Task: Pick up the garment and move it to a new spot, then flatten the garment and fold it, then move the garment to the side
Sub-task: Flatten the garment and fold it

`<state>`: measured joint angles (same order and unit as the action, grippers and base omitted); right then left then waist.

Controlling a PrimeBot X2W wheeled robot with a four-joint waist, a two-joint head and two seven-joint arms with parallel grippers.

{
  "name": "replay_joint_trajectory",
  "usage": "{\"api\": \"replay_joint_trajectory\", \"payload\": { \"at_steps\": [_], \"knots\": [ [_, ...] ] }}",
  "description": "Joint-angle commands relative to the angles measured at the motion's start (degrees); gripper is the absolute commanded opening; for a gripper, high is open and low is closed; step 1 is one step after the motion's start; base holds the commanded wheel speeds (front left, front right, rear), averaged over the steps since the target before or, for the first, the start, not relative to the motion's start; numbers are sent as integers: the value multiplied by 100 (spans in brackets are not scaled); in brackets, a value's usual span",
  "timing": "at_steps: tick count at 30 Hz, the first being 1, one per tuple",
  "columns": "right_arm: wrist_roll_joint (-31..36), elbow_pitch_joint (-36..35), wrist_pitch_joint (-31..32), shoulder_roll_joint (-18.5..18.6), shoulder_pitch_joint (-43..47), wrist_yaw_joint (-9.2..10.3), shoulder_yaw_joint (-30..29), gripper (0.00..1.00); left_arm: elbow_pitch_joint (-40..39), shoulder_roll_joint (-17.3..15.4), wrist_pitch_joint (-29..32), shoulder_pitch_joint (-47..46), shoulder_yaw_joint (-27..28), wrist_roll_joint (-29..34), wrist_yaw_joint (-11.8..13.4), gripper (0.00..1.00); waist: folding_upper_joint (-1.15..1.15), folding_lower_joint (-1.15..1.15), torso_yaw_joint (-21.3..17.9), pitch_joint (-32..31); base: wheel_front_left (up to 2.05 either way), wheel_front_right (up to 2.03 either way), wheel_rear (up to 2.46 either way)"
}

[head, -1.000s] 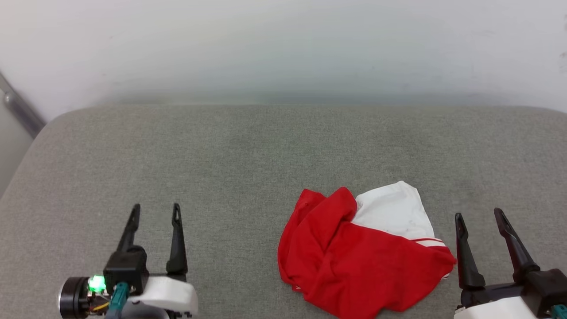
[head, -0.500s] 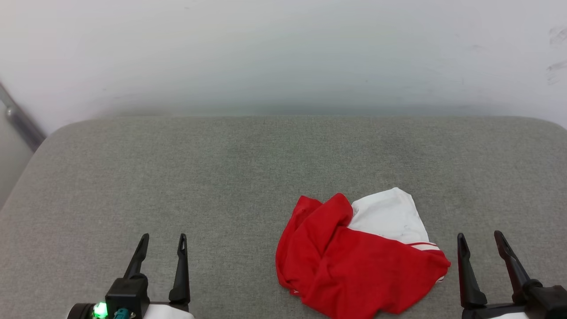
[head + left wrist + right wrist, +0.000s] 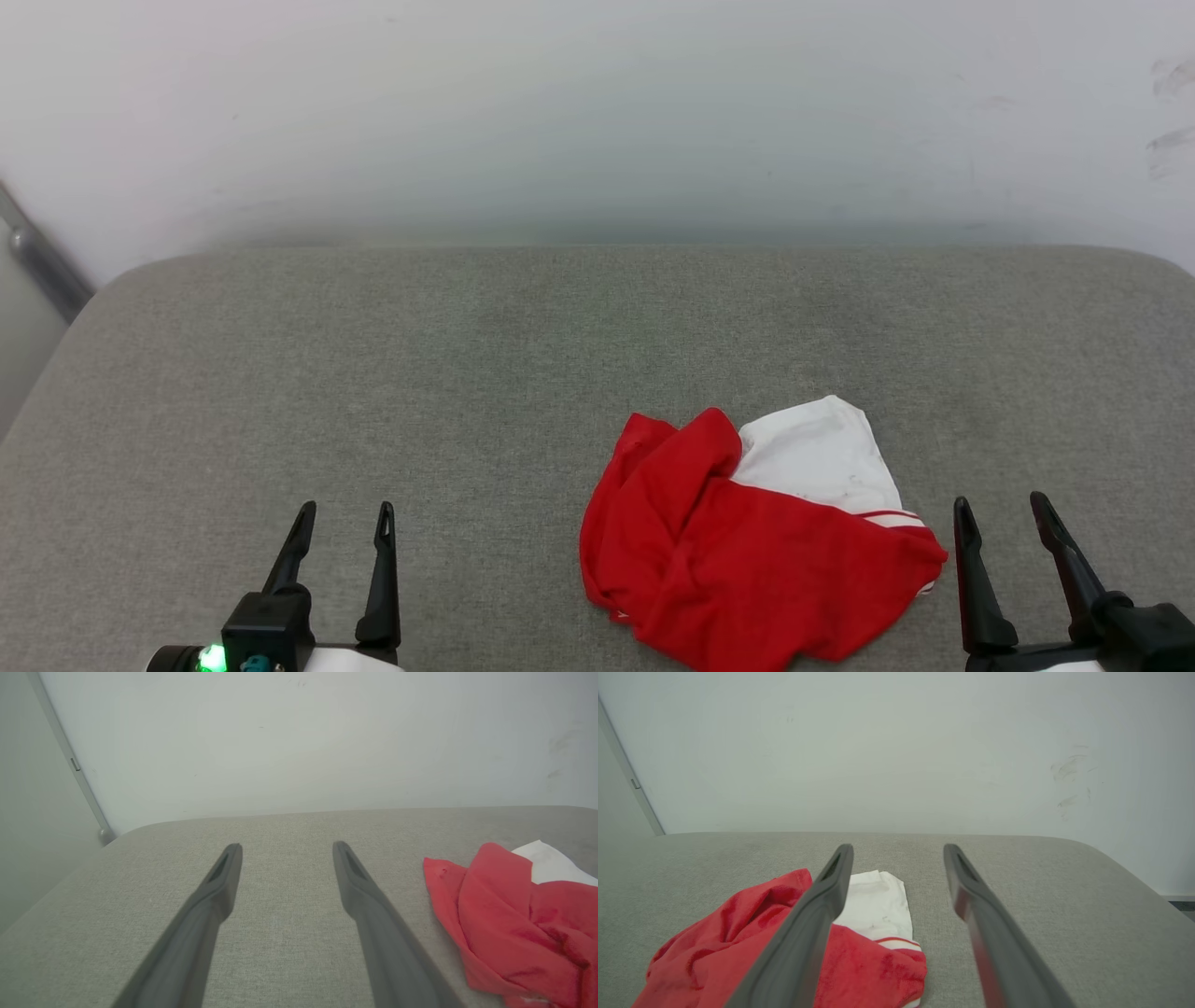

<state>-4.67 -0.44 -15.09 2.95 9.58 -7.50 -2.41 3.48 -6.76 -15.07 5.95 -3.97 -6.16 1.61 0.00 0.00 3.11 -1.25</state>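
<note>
My left gripper [image 3: 346, 510] and right gripper [image 3: 1001, 501] hang wide open, holding nothing, so I think the pick-up is not begun. The shirt [image 3: 747, 560], a soft crumpled heap of red with a white sleeve, lies between them, nearer the right one; next I must reach in and pinch a fold. Under it is a gray woven table top, then a wall [image 3: 597, 112].
</note>
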Motion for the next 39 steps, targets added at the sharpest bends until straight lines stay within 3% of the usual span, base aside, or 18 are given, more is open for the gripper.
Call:
{"api": "replay_joint_trajectory", "payload": {
  "at_steps": [1,10,19,24,27,34,39],
  "knots": [
    [-15,-2,-12,-12,54,2,3,100,5,0,-15,66,30,28,-7,100,0,0,0,3,0,0,0],
    [25,-70,-12,-12,-107,2,-67,100,49,145,-15,54,204,164,-177,100,0,0,14,15,0,0,0],
    [326,-401,-12,-6,-1293,2,-281,100,21,256,-15,-38,338,235,-266,100,0,0,9,109,0,0,0],
    [243,394,6,712,-2297,2,129,100,15,290,-15,-52,367,255,-305,100,0,0,-10,165,0,0,0],
    [-116,1002,791,1359,-3049,2,742,100,-8,302,-15,-55,386,269,-318,100,0,0,-17,236,0,0,0],
    [-1736,1460,3797,2960,-4318,2,2879,100,-52,344,-15,-260,399,253,-374,100,0,0,42,568,0,0,0],
    [-3139,1548,5707,3660,-4933,2,4100,100,-85,361,-15,-471,386,227,-408,100,0,0,130,888,0,0,0]
  ]
}}
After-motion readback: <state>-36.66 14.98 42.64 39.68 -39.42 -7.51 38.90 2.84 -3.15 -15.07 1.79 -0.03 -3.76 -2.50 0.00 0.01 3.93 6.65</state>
